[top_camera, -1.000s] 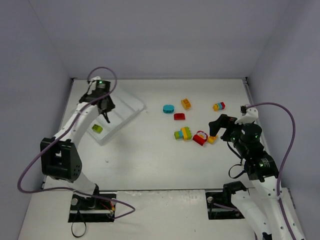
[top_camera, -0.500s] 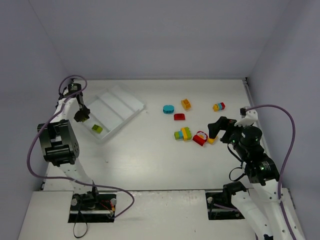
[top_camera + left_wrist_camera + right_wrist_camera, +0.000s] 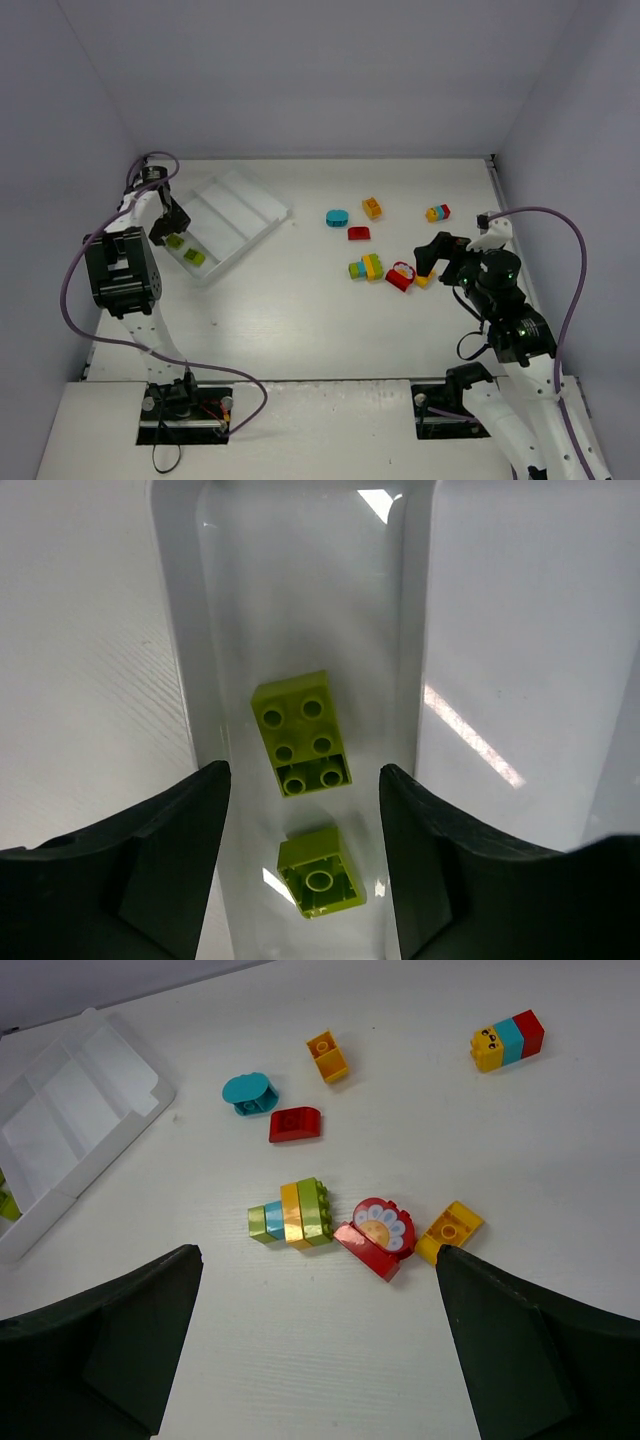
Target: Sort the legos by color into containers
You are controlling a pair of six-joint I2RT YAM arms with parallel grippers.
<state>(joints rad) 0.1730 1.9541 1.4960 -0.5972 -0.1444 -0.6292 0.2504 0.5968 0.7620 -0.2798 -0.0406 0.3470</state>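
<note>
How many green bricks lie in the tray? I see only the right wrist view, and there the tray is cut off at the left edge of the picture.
Observer: Two. The left wrist view shows a larger green brick with six studs and a smaller green brick lying upside down, apart from each other.
Operator: In which compartment are they?
Observer: Both lie in the outermost compartment of the tray, the one along the tray's left edge in the top view.
Operator: And where is the left gripper?
Observer: The left gripper is open above that compartment, with one finger on each side of the two bricks, and it holds nothing.
</note>
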